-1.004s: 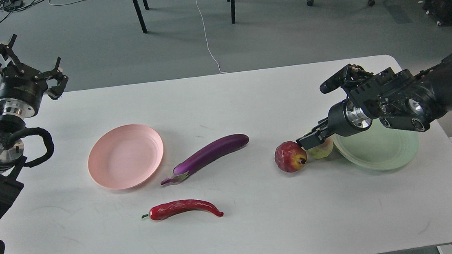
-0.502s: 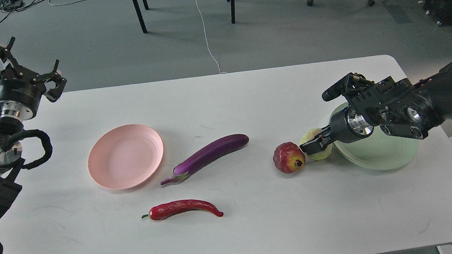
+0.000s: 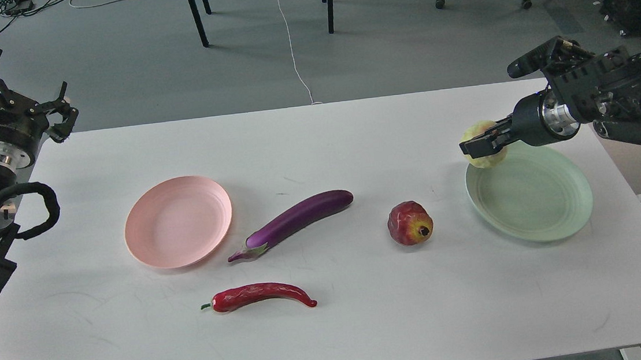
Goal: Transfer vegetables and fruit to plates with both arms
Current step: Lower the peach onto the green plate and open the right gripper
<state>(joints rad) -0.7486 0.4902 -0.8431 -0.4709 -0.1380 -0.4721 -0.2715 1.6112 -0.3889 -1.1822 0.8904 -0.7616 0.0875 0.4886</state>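
Yellow-green fruit (image 3: 483, 144) is clamped in right gripper (image 3: 475, 146) fingers above green plate (image 3: 531, 196) for release; left gripper (image 3: 4, 80) fingers spread, idle.

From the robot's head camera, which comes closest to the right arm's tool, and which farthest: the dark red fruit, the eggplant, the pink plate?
Measured from the right tool:
1. Dark red fruit, just left of the green plate.
2. Eggplant, mid-table.
3. Pink plate, far left.

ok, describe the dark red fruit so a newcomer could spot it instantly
On the white table, look right of centre, between the purple eggplant and the pale green plate. The dark red fruit sits there alone, touching neither. It is round and bumpy with a yellow patch, unlike the long red chili.
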